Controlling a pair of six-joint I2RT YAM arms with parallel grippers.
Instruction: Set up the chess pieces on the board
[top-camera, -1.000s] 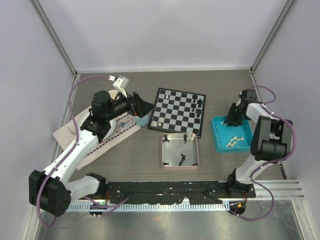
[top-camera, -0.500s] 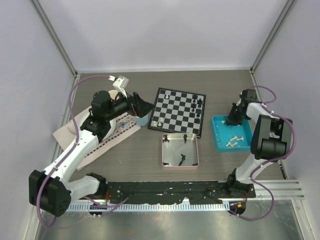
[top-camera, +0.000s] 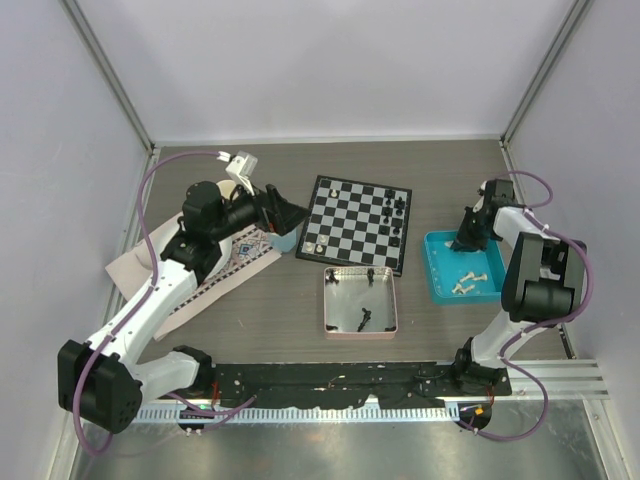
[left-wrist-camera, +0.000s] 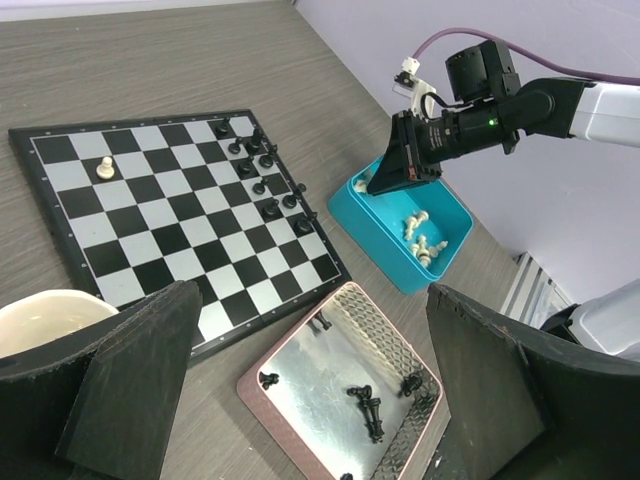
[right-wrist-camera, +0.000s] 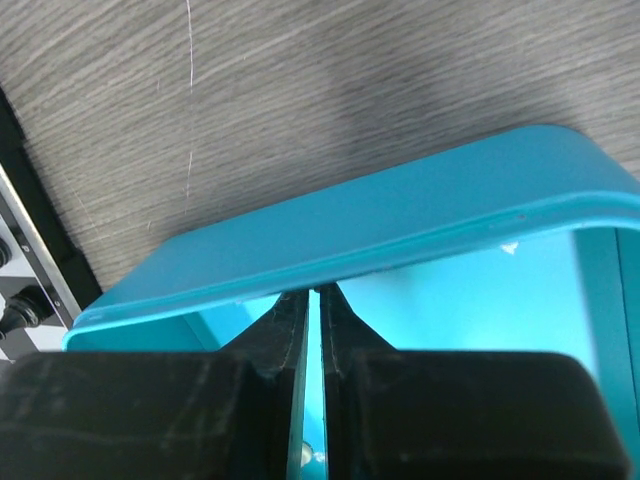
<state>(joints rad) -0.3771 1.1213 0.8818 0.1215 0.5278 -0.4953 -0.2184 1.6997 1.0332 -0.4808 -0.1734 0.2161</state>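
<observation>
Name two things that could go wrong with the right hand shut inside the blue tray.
The right hand is shut at the far end of the blue tray, yet its wrist view doesn't show whether a piece is between the fingers: it may lift empty. The fingers sit close to the tray's wall; rising could catch it and spill the white pieces.

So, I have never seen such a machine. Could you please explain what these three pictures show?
These are two robot arms bolted to a table. One picture looks down from above; the other two come from small cameras on each wrist. On the table lie a chessboard with a few chessmen, a pink tray with black pieces, and a blue tray with white pieces. The left gripper stands open and holds nothing. The right gripper reaches into the blue tray, jaws shut; whether it pinches a piece is hidden.
</observation>
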